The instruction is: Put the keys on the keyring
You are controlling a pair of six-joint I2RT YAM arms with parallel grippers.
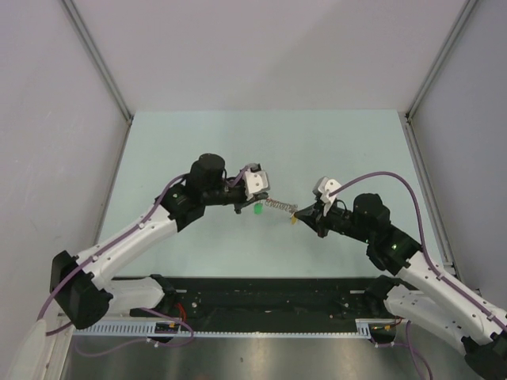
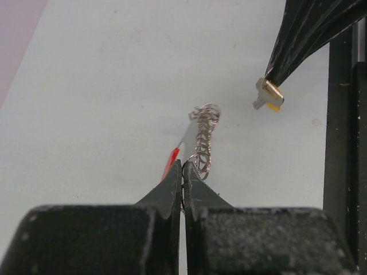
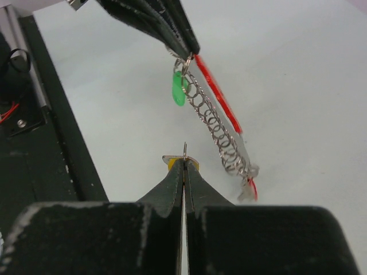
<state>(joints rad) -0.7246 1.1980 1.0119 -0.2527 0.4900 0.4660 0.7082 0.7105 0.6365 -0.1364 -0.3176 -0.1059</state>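
Note:
My left gripper [image 1: 244, 207] [image 2: 182, 166] is shut on one end of the keyring [image 1: 277, 206] [image 2: 203, 137] and holds it above the table. The keyring is a chain of wire rings beside a red band [image 3: 218, 97] and a pale grey tag [image 2: 186, 134]. The green key [image 1: 258, 210] [image 3: 178, 89] hangs on it near the left fingers [image 3: 166, 28]. My right gripper [image 1: 301, 214] [image 3: 184, 163] is shut on the yellow-orange key [image 1: 294, 219] [image 2: 268, 94] [image 3: 182, 162], just short of the chain's free end. A small red piece [image 3: 251, 189] hangs at that end. I cannot tell whether it is the red key.
A black rail [image 1: 269, 297] [image 2: 344, 143] [image 3: 34, 143] runs along the near table edge by the arm bases. Grey enclosure walls [image 1: 71, 119] stand to the left and right. The pale green table [image 1: 317, 150] stretches behind the grippers.

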